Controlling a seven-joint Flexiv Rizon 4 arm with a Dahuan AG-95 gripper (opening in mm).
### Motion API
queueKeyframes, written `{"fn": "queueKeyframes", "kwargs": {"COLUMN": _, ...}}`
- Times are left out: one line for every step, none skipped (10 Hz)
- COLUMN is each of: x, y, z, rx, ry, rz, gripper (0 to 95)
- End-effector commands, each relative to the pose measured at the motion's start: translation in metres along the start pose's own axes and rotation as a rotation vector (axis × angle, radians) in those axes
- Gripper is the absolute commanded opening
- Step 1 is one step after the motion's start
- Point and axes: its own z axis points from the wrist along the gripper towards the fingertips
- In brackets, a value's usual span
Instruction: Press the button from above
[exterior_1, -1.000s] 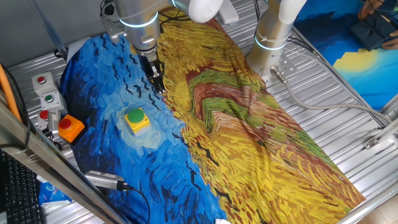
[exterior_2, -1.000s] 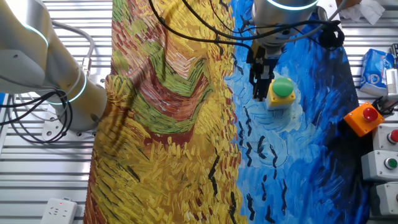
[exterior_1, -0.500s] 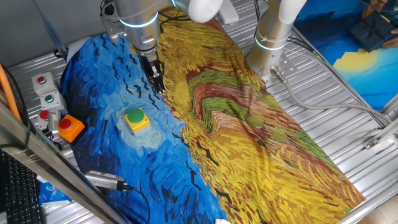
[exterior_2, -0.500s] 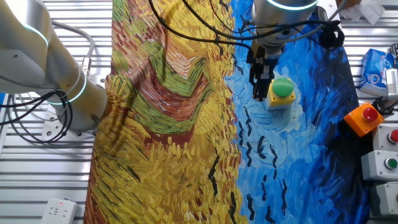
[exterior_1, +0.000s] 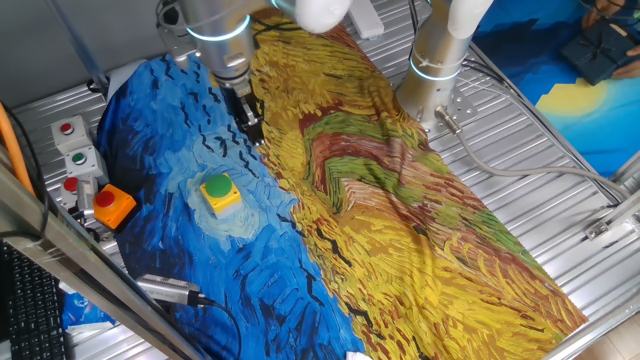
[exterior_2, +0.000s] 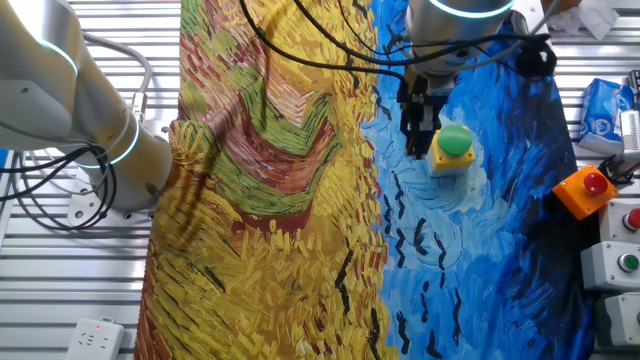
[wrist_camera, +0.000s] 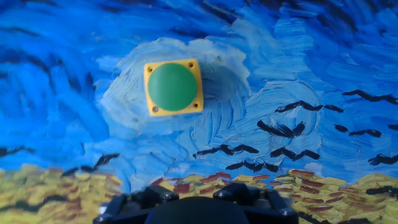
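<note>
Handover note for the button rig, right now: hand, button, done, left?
Hand: above the painted cloth, off to one side of the button, not touching it. The hand view shows the fingertips, and the gripper is open.
Button: green dome in its yellow box, upright on the blue part of the cloth; the hand view shows it ahead, not centred under the hand.
Done: nothing pressed yet.
Left: move over the dome, come straight down, press, lift off.
Ignore the orange box with the red button.

Bright even light, soft shadows (sharp focus)
</note>
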Motion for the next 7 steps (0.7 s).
{"fn": "queueKeyframes", "kwargs": {"x": 0.0010, "y": 0.0014, "z": -0.0032, "rx": -0.041, "ry": 0.070, "rz": -0.106, "gripper": 0.0}}
{"fn": "queueKeyframes", "kwargs": {"x": 0.0010, "y": 0.0013, "z": -0.0031, "rx": -0.041, "ry": 0.068, "rz": -0.104, "gripper": 0.0}}
{"fn": "queueKeyframes", "kwargs": {"x": 0.0010, "y": 0.0013, "z": -0.0031, "rx": -0.041, "ry": 0.069, "rz": -0.105, "gripper": 0.0}}
{"fn": "queueKeyframes", "kwargs": {"x": 0.0014, "y": 0.0008, "z": -0.0026, "rx": -0.041, "ry": 0.071, "rz": -0.105, "gripper": 0.0}}
{"fn": "queueKeyframes", "kwargs": {"x": 0.0024, "y": -0.0007, "z": -0.0010, "rx": -0.042, "ry": 0.071, "rz": -0.108, "gripper": 0.0}}
{"fn": "queueKeyframes", "kwargs": {"x": 0.0037, "y": -0.0030, "z": 0.0017, "rx": -0.045, "ry": 0.070, "rz": -0.112, "gripper": 0.0}}
{"fn": "queueKeyframes", "kwargs": {"x": 0.0048, "y": -0.0041, "z": 0.0026, "rx": -0.046, "ry": 0.070, "rz": -0.114, "gripper": 0.0}}
